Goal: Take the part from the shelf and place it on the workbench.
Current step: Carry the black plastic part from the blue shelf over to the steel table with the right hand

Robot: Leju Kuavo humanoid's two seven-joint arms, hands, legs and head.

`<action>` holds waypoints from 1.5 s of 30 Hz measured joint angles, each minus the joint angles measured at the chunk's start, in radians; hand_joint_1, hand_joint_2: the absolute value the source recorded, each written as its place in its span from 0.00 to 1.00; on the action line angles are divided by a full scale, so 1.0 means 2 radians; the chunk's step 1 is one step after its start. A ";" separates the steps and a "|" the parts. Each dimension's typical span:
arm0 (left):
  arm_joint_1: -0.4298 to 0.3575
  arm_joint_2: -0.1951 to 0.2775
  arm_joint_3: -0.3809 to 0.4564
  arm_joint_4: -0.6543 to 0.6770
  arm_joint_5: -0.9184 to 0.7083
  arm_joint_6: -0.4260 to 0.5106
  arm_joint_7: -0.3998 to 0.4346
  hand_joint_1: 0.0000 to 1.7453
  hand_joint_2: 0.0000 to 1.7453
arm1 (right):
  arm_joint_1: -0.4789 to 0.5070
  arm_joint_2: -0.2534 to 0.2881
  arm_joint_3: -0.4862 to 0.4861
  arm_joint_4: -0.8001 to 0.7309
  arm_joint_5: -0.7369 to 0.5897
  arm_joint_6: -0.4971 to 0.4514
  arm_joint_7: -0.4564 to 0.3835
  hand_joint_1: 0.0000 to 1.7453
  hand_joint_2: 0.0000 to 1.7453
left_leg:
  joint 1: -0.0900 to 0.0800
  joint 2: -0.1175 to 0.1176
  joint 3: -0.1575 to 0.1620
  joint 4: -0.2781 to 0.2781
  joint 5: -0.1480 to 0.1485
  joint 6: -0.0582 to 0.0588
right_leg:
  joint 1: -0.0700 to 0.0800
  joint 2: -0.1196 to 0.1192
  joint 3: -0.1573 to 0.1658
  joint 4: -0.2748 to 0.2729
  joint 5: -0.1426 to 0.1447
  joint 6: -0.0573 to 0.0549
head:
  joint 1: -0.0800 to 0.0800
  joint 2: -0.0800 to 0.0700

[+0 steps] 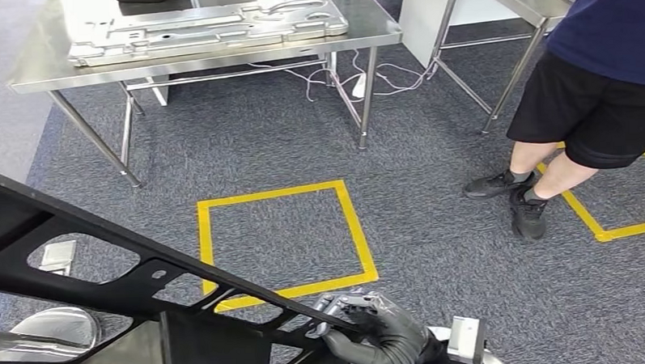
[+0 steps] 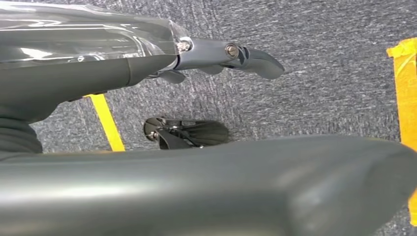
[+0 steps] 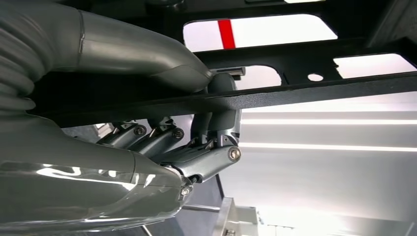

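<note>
**Kid:** What do you have in your hand?

**Me:** A big black part point(image 1: 103, 262). It is flat, with holes cut in it. My right hand point(image 1: 373, 330) holds it by one thin bar. My fingers point(image 3: 216, 123) wrap around that bar and my thumb presses on the other side (you can see it close up from my right wrist).

**Kid:** Where is the part now?

**Me:** It is in the air, low in front of me, tilted. It runs from my right hand up and over to my left side. It is above the grey carpet point(image 1: 253, 136), not on any table.

**Kid:** And your left hand?

**Me:** My left hand point(image 2: 231, 54) hangs over the carpet. I see my fingers stretched out there with nothing between them, so I call it open.

**Kid:** What else is there?

**Me:** A square of yellow tape point(image 1: 285, 240) is on the carpet just ahead of me. Past it stands a shiny metal workbench point(image 1: 209, 52) with a big silver metal sheet point(image 1: 209, 28) lying on top. White cables point(image 1: 364, 79) lie on the floor under it. A person point(image 1: 591, 83) in dark shorts and black shoes stands off to my right, near more yellow tape. Another metal table point(image 1: 515, 1) is behind them.
</note>
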 joint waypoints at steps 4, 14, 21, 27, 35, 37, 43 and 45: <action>-0.001 0.000 0.004 0.000 0.003 -0.002 0.001 0.00 1.00 | 0.001 0.002 0.000 0.000 0.000 0.000 0.000 1.00 1.00 | -0.001 0.000 0.000 0.002 0.000 0.001 | -0.002 0.000 0.000 -0.001 0.001 0.001 | 0.000 0.000; -0.002 -0.001 0.006 0.000 0.003 -0.002 0.001 0.00 1.00 | 0.002 0.006 -0.001 -0.004 0.001 0.000 -0.001 1.00 1.00 | 0.001 0.003 0.010 -0.013 0.006 0.017 | -0.003 -0.001 -0.015 0.041 -0.026 0.010 | 0.000 0.000; -0.001 -0.001 0.009 0.000 0.003 -0.002 0.001 0.00 1.00 | 0.007 0.006 -0.002 -0.004 0.001 0.000 -0.001 1.00 1.00 | 0.003 0.002 0.018 -0.007 -0.008 0.008 | -0.004 -0.001 -0.033 0.048 0.001 0.016 | 0.000 0.000; -0.003 -0.001 0.010 0.000 0.002 -0.002 0.001 0.00 1.00 | 0.008 0.006 -0.002 -0.004 0.001 0.000 -0.001 1.00 1.00 | 0.002 0.001 0.019 -0.001 -0.016 -0.002 | -0.002 0.001 -0.016 0.009 0.008 0.001 | 0.000 0.000; -0.003 -0.001 0.010 0.000 0.000 0.000 0.001 0.00 1.00 | 0.008 0.007 -0.002 -0.004 0.004 0.000 0.000 1.00 1.00 | 0.002 0.003 0.022 -0.004 -0.014 0.003 | 0.000 -0.001 -0.013 0.008 0.004 -0.003 | 0.000 0.000; -0.003 -0.001 0.010 0.000 -0.001 0.000 0.001 0.00 1.00 | 0.008 0.007 -0.002 -0.004 0.006 0.000 0.001 1.00 1.00 | 0.002 0.003 0.023 -0.006 -0.015 0.001 | 0.001 -0.001 -0.013 0.008 0.004 -0.004 | 0.000 0.000; -0.004 -0.001 0.010 0.000 -0.001 0.000 0.001 0.00 1.00 | 0.005 0.006 -0.003 -0.005 0.007 0.000 0.001 1.00 1.00 | 0.001 0.003 0.034 -0.026 -0.006 0.009 | -0.002 -0.004 -0.009 0.004 0.005 0.005 | 0.000 0.000; -0.005 -0.001 0.010 0.000 -0.001 0.000 0.001 0.00 1.00 | 0.003 0.006 -0.003 -0.005 0.007 0.000 0.001 1.00 1.00 | 0.005 0.003 0.043 -0.040 0.002 0.011 | -0.001 -0.005 -0.023 0.038 -0.015 0.007 | 0.001 0.000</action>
